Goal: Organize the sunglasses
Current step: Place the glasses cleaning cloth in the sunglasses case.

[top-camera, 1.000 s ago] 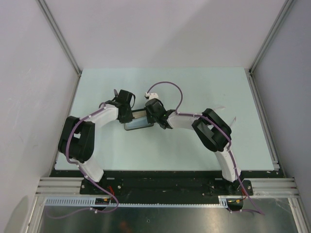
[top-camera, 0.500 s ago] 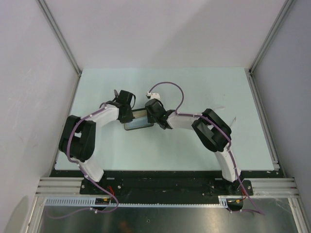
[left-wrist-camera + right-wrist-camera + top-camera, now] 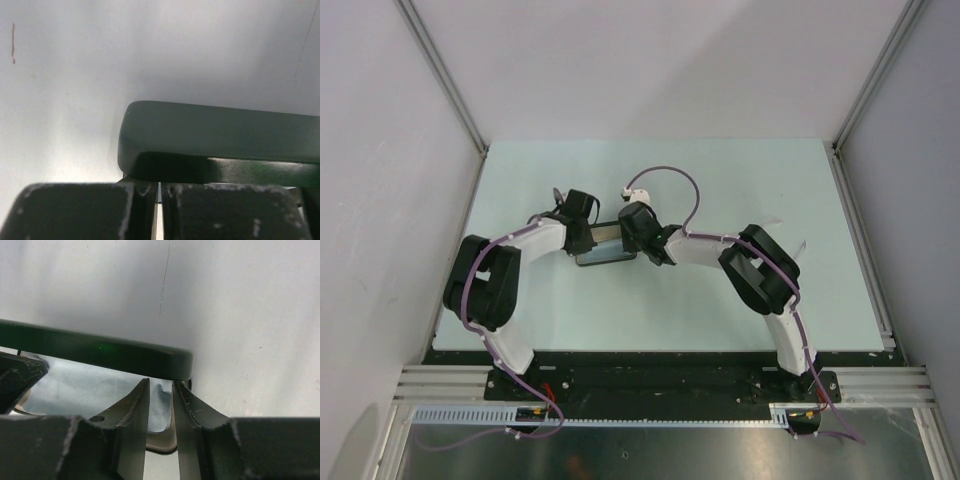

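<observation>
My left gripper point(image 3: 159, 202) is closed, its two pads almost meeting with only a hairline slit between them; I cannot tell whether it pinches anything. Just beyond it in the left wrist view runs the dark lid point(image 3: 220, 132) of the case. My right gripper point(image 3: 161, 386) has its fingers a little apart, and I see nothing clamped between them. The tips sit just under the lid's front edge, at the mouth of the case point(image 3: 607, 256).

The lid stands raised off the base, and through the opening I see the light blue cloth point(image 3: 75, 390) lying rumpled inside. The sunglasses show in no view; if they are in the case, the cloth or the arms hide them. From above, both wrists crowd the case at the middle of the table point(image 3: 740, 180), one at each end.

My worries from here:
- With the right fingers loose, the lid may drop onto them, or onto cloth bunched at the rim, and then it would not close flush.
- Drawing the right fingers out carelessly could drag the cloth out too.
- A sideways nudge from either wrist could slide the case — nothing visibly pins it
</observation>
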`<act>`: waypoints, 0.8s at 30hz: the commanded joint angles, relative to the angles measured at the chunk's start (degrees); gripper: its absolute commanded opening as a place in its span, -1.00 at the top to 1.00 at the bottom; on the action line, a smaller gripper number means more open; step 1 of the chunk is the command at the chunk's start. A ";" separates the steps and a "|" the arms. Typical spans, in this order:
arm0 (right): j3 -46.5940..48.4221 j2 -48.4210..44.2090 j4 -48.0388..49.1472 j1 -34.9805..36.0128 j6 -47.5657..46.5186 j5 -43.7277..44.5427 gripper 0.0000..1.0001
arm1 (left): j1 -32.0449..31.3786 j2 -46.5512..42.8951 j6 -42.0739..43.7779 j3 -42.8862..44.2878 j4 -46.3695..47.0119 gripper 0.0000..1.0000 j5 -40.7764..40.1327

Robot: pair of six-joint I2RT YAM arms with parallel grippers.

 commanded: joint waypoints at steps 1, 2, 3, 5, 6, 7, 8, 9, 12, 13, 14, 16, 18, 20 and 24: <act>-0.06 -5.07 -0.64 0.79 -0.82 3.24 0.46 | -0.25 0.12 -1.79 -1.48 3.17 0.96 -1.51; -0.06 -5.16 -0.82 1.23 -1.08 3.60 0.54 | -0.25 0.12 -1.88 -1.56 3.25 0.97 -1.34; -0.06 -5.25 -0.82 1.32 -1.26 3.86 0.54 | -0.25 0.20 -1.79 -1.74 3.34 0.97 -1.33; -0.15 -5.34 -0.99 1.58 -1.61 3.78 0.57 | -0.25 0.12 -1.97 -2.00 3.34 0.98 -1.16; -0.06 -5.43 -0.99 1.76 -1.79 3.52 0.58 | -0.25 -0.06 -1.97 -2.18 3.34 0.98 -1.25; -0.06 -5.34 -0.99 1.85 -1.88 2.82 0.59 | -0.25 -0.32 -1.97 -2.27 3.43 0.98 -1.25; -0.15 -5.17 -0.99 1.94 -1.88 2.38 0.63 | -0.25 -0.50 -2.06 -2.44 3.34 0.99 -1.07; -0.06 -5.08 -0.99 1.94 -1.88 1.85 0.65 | -0.25 -0.85 -2.06 -2.53 3.34 0.98 -0.81; -0.06 -4.46 -2.82 2.20 -1.96 0.44 0.73 | -0.25 -1.90 -1.88 -2.62 3.43 0.98 0.51; -0.06 -4.37 -3.01 2.29 -1.88 0.09 0.74 | -0.25 -2.60 -1.79 -2.71 3.34 0.98 0.95; -0.06 -4.03 -3.28 2.29 -1.88 0.00 0.76 | -0.25 -2.87 -1.71 -2.71 3.34 0.97 2.08; -0.06 -3.67 -3.54 2.29 -1.70 -0.35 0.78 | -0.33 -4.09 -1.70 -3.23 3.26 0.96 2.88; -0.06 -3.32 -4.33 2.20 -1.35 0.17 0.80 | -0.25 -4.89 -1.62 -3.67 3.34 0.96 3.84; -0.06 -3.14 -5.12 2.29 -1.18 0.44 0.81 | -0.33 -6.38 -1.79 -4.55 3.26 0.95 4.29; -0.15 -2.35 -5.82 2.11 -0.82 0.97 0.81 | -0.51 -7.53 -2.06 -5.78 3.34 0.94 5.69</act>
